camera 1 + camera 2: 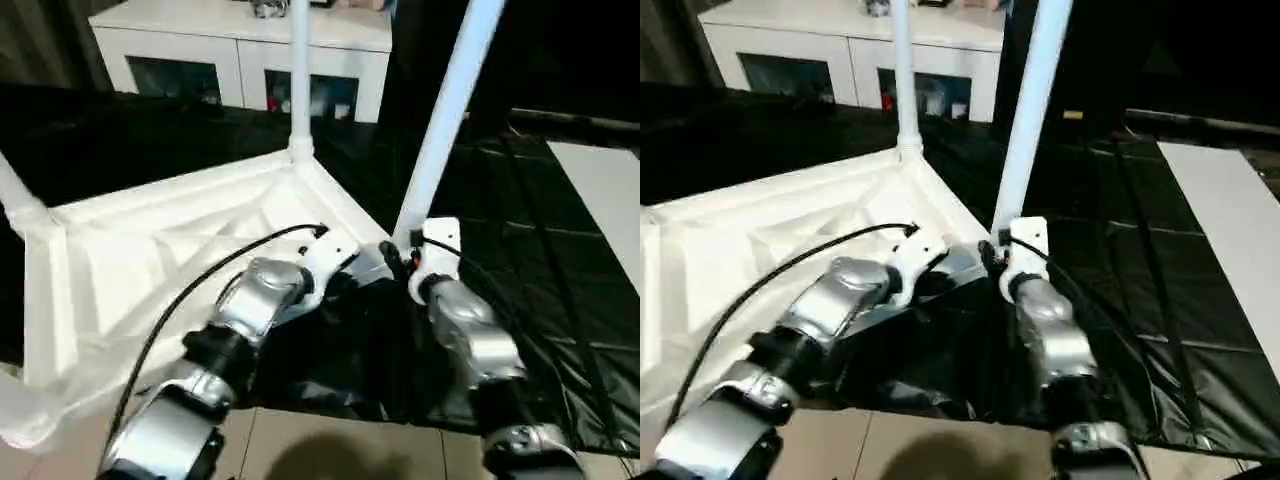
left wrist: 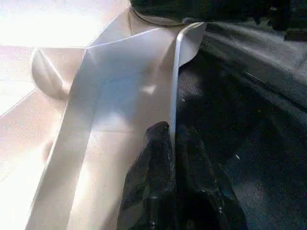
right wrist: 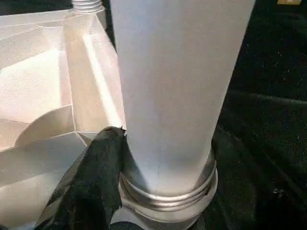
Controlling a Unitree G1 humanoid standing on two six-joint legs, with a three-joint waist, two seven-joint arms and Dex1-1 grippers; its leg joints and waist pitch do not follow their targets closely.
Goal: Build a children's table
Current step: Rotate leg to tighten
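The tabletop [image 1: 150,255] is white plastic, its upturned underside patterned with raised ribs that cross in straight and diagonal lines. The legs are the same plain white: the far leg [image 1: 299,70] stands pale against the cabinet, the near right leg [image 1: 448,110] looks faintly bluish white. Beneath lies a glossy black sheet [image 1: 520,260], creased, with thin pale streaks of reflected light. The far cabinet [image 1: 240,50] is white with dark glass doors. The robot's forearms are silver, their cables and fingers [image 3: 93,187] black. The near floor [image 1: 330,445] is beige tile.
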